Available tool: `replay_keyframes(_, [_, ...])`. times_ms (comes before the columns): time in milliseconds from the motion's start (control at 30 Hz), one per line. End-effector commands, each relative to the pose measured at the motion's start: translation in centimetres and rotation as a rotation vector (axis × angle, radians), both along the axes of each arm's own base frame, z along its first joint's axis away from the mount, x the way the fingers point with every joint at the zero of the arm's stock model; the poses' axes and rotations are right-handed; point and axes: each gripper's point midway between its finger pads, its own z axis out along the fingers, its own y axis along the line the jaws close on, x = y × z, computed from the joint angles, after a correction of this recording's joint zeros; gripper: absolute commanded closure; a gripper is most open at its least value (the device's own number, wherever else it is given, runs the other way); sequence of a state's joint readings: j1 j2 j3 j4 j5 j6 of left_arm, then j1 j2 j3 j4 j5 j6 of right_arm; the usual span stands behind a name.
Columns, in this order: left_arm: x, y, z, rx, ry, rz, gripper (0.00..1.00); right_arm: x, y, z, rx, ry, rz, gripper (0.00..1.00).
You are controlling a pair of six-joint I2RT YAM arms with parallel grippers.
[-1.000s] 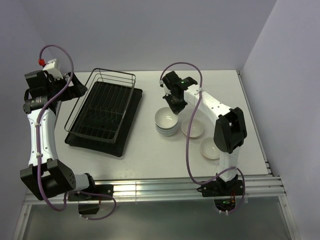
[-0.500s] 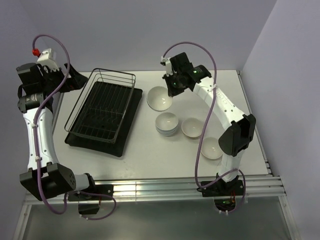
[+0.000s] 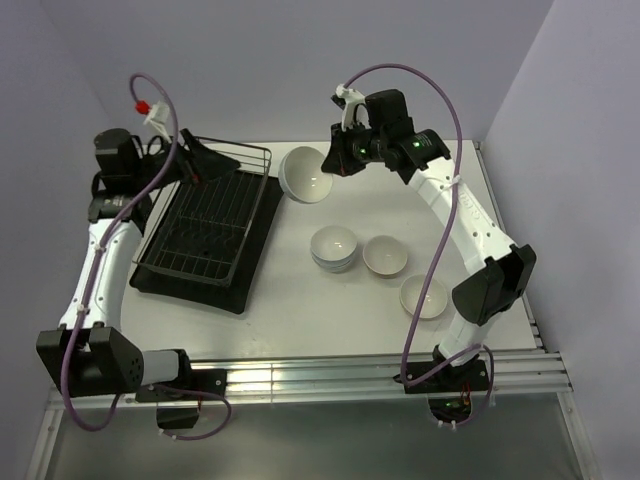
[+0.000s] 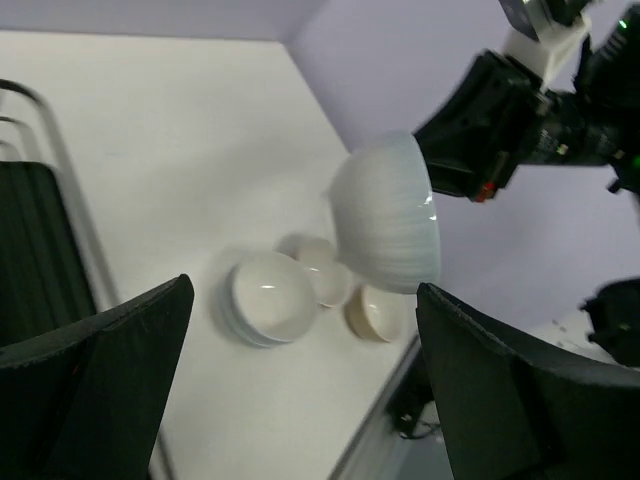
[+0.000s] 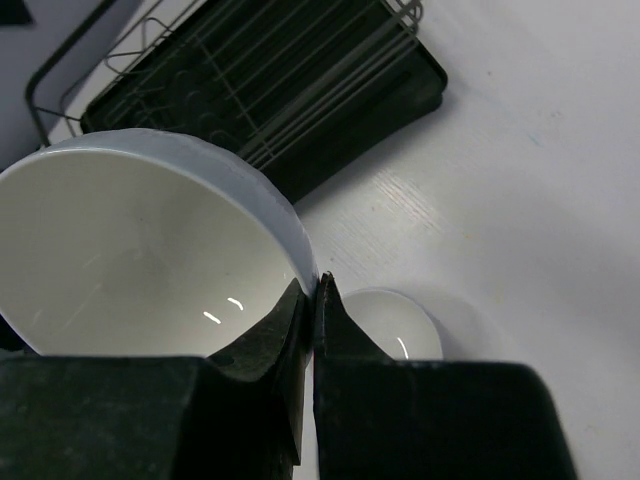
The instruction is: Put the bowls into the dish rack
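held bowl (image 3: 305, 175): tilted in mid-air, just right of the dish rack (image 3: 205, 215)'s far corner
right gripper (image 3: 338, 158): jaws pinched tight on the bowl's rim
left gripper (image 3: 200, 163): jaws spread wide, holding nothing, over the rack's far end
stacked bowls (image 3: 334, 246): on the table (image 3: 290, 290), bare tabletop between them and the rack

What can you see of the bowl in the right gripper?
The bowl is round, glossy white inside, pale with faint rings outside, seemingly ceramic and empty. The right gripper pinches its rim, one finger inside, one outside. It hangs tilted above the table, just right of the far corner of the rack. Nothing else touches it.
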State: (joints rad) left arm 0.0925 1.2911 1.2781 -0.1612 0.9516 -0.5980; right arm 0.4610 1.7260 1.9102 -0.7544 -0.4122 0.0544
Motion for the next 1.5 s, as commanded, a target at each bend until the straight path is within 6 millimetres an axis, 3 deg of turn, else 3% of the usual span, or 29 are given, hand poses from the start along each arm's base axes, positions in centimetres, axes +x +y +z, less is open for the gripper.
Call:
replay_keyframes(0, [-2.2, -5.1, 2.0, -0.092, -0.029, -0.162, 0.00, -1.6, 1.3, 6.9, 0.177, -0.155, 0.088, 1.00])
replay_keyframes(267, [-3.4, -10.8, 0.4, -0.134, 0.057, -0.281, 0.01, -1.3, 1.5, 6.0, 0.165, -0.121, 0.084, 1.00])
replay_keyframes(367, [-3.3, -11.9, -0.1, -0.132, 0.070, -0.280, 0.00, -1.4, 1.6, 5.6, 0.166, -0.117, 0.089, 1.00])
replay_keyframes(500, [-2.9, -12.6, -1.4, -0.123, 0.125, -0.267, 0.00, -1.5, 1.6, 5.6, 0.169, -0.114, 0.094, 1.00])
replay_keyframes(767, [-3.7, -13.2, -1.7, -0.185, 0.178, -0.310, 0.00, -1.7, 1.9, 5.8, 0.181, -0.108, 0.113, 1.00])
replay_keyframes(1033, [-3.9, -13.2, -0.4, -0.209, 0.131, -0.313, 0.07, -1.9, 2.2, 5.4, 0.185, -0.091, 0.125, 1.00])
replay_keyframes(1233, [-4.0, -13.5, 0.1, -0.227, 0.134, -0.323, 0.24, -2.0, 2.3, 5.2, 0.182, -0.086, 0.127, 1.00])
replay_keyframes(1433, [-3.9, -13.8, -0.5, -0.232, 0.173, -0.333, 0.53, -1.9, 2.3, 4.9, 0.172, -0.083, 0.124, 1.00])
replay_keyframes(1467, [-3.9, -13.8, -0.6, -0.232, 0.177, -0.334, 0.65, -1.9, 2.3, 4.9, 0.170, -0.082, 0.124, 1.00])
